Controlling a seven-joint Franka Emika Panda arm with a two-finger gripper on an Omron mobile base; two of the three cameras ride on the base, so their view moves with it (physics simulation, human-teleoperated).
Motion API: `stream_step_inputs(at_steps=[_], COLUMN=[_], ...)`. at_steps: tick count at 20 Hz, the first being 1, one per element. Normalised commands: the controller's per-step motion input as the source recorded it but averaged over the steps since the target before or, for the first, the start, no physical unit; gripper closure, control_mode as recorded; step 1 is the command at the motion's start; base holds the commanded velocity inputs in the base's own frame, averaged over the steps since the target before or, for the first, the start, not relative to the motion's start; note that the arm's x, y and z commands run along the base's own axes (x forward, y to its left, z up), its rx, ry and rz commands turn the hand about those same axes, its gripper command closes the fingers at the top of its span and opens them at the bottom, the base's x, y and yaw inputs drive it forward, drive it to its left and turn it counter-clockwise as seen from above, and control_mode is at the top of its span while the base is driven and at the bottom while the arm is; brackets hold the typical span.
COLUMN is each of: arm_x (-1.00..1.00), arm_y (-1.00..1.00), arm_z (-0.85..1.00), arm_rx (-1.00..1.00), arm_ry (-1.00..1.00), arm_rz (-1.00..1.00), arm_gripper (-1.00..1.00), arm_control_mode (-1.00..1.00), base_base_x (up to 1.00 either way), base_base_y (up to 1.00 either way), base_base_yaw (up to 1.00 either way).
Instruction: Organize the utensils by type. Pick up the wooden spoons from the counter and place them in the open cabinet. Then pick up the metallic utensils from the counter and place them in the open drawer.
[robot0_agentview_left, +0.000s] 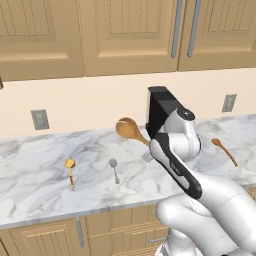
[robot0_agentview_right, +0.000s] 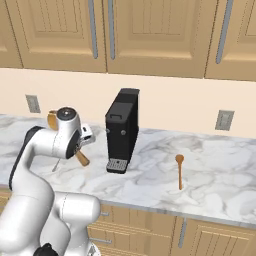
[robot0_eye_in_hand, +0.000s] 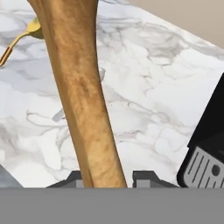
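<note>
Gripper clamps the wooden spoon by its handle, lifted above the counter, bowl toward 10 o'clock; risk: the long overhang could swing against the coffee machine and twist loose.

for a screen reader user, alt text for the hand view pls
A wooden spoon handle rises between the gripper fingertips, held over the white marble counter. A gold utensil lies at upper left, a black coffee machine at right.
</note>
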Motion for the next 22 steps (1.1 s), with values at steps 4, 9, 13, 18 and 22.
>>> stream_step_inputs(at_steps=[4,9,13,18,22], arm_x=[-0.13,-0.10,0.00,0.00,0.00], arm_y=[0.17,0.03,0.00,0.00,0.00], arm_z=[0.45,0.17,0.00,0.00,0.00], arm_rx=[-0.11,-0.07,0.00,0.00,0.00], arm_ry=[0.00,0.00,0.00,0.00,0.00], arm_rz=[0.09,0.00,0.00,0.00,0.00], arm_gripper=[1.00,1.00,1.00,1.00,1.00], arm_control_mode=[-1.00,-1.00,-1.00,1.00,1.00], base_base_x=[0.00,0.00,0.00,-0.14,-0.38], base_base_y=[0.00,0.00,0.00,0.00,0.00], base_base_yaw=[0.00,0.00,0.00,0.00,0.10])
